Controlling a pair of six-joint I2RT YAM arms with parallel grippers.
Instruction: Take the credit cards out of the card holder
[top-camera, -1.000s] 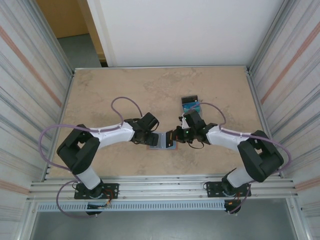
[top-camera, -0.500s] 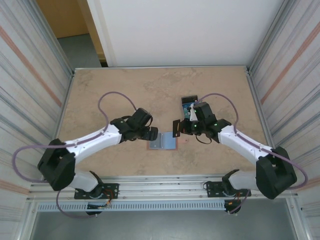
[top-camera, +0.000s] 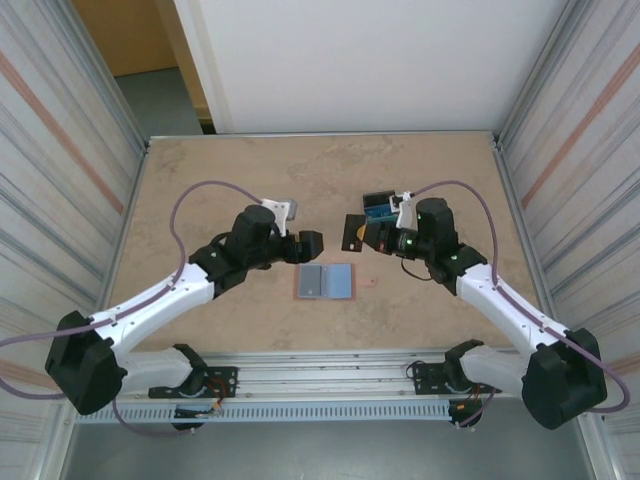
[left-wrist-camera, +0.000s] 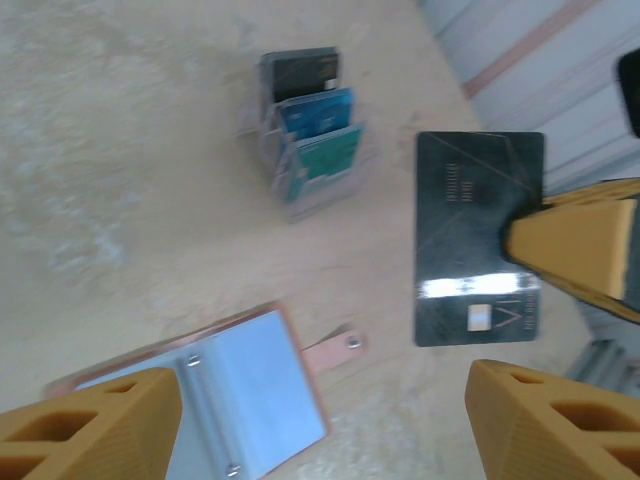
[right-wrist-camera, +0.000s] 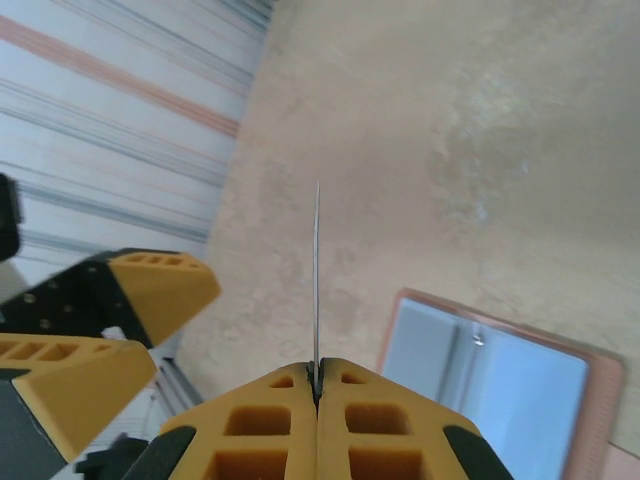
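The wallet (top-camera: 325, 282) lies open and flat on the table (top-camera: 200, 180) between the arms. The right fingers (right-wrist-camera: 317, 375) are clamped on a dark card (left-wrist-camera: 478, 238), held clear of the table near the card stand (left-wrist-camera: 305, 125). The left fingers (top-camera: 308, 246) stand apart, empty, near the wallet.

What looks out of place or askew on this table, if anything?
Nothing stands out. The card holder lies open and flat, the clear stand is upright, and the right pincer holds a dark card by one edge.
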